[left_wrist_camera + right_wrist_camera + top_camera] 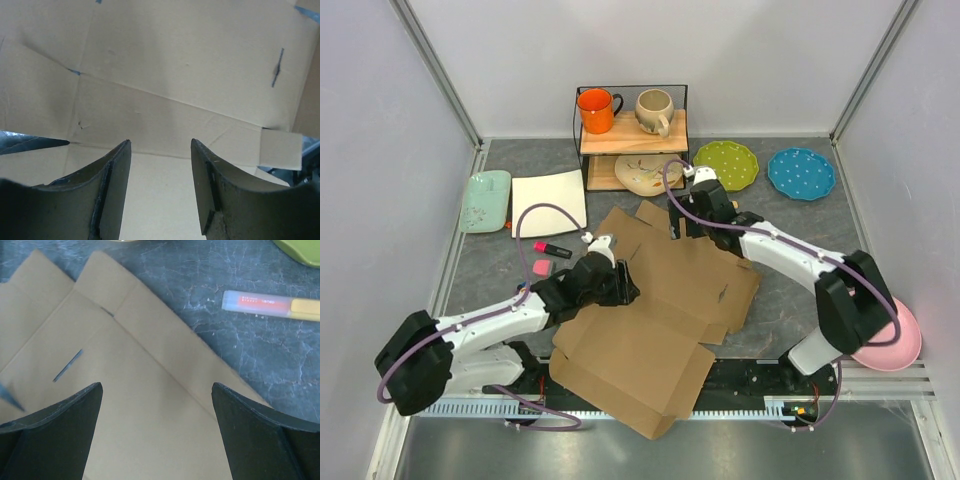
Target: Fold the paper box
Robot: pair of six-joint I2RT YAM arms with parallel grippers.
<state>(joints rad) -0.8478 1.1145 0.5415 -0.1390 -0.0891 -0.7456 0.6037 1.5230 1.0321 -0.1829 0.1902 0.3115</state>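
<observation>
**A:** From overhead, how far along is it?

**B:** Barely begun, I'd judge. The paper box (650,300) lies opened out and nearly flat in the middle of the table (480,270). The left gripper (620,283) is at its left side and the right gripper (685,225) over its far corner. Walls and lid are all still to raise.

**A:** Left wrist?

**B:** Jaws moderately apart, gripping nothing, just above a creased panel.

**A:** Right wrist?

**B:** Jaws wide and empty over the far flap (a highlighter pen (272,305) lies on the table beyond).
</observation>
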